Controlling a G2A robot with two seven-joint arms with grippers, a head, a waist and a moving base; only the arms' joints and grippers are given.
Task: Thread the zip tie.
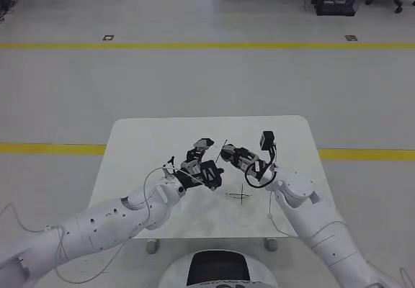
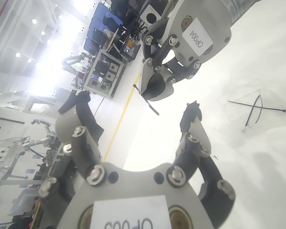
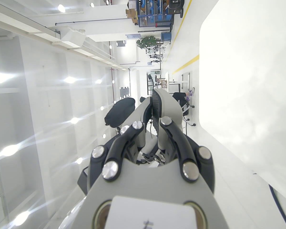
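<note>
Right hand clamped on zip tie — left hand spread wide.

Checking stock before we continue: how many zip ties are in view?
4. One zip tie is pinched in the right gripper; three more lie crossed on the table. Others may be hidden.

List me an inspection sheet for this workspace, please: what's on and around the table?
Surface: white table, rounded corners.
Job's things: zip tie held off the table by the right gripper.
Clutter: spare zip ties lying crossed on the table.
Grippers: right gripper's jaws shut on the zip tie; left gripper has its jaws open, holding nothing.
Cables: black cable looped beside the right wrist.
Surroundings: yellow floor lines; equipment rack beyond.
</note>
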